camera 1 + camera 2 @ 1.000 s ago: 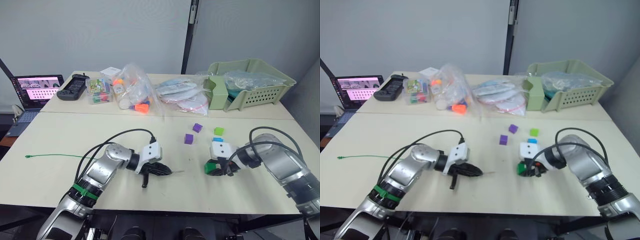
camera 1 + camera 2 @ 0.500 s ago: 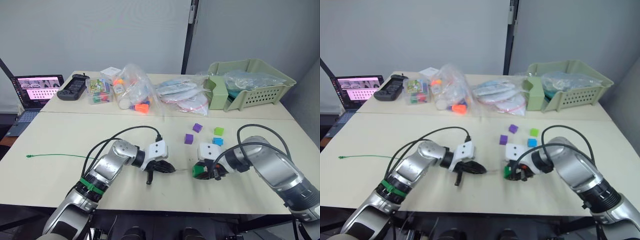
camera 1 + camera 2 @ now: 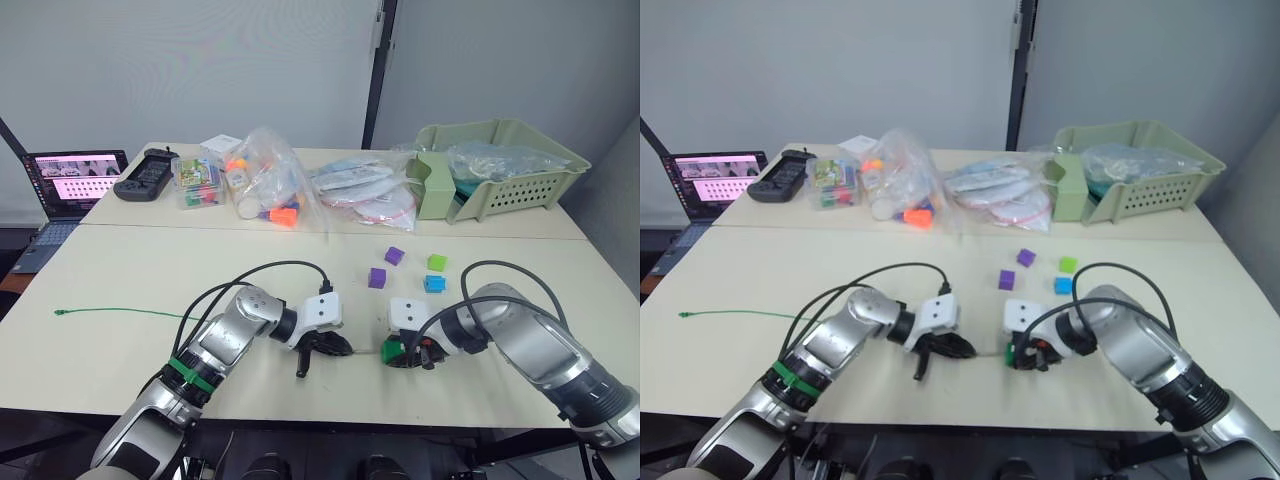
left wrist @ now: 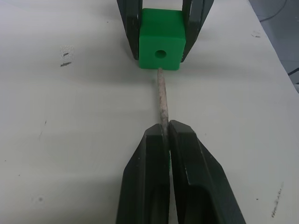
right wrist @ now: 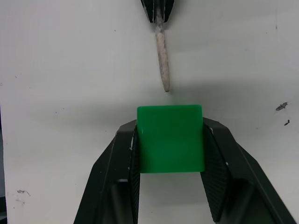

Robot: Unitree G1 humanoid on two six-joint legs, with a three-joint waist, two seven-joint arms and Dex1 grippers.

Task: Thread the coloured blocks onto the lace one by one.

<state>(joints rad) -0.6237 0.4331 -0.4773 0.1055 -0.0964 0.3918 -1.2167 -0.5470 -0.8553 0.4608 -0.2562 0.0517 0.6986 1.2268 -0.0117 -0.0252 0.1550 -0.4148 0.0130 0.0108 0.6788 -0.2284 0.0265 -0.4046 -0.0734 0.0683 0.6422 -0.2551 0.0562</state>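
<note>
1. Head views: the left gripper and right gripper faced each other near the table's front edge, almost meeting. Four blocks waited toward the middle; the lace trailed off to the left edge.
2. Left wrist: fingers pinched tight on the tan tip, which pointed straight at the green block. The tip's end sat just below the hole, not in it.
3. Right wrist: fingers clamped on the block's two sides, hole face toward the tip, a small gap between them. My call: a slight lift of the tip, then push along its axis.
</note>
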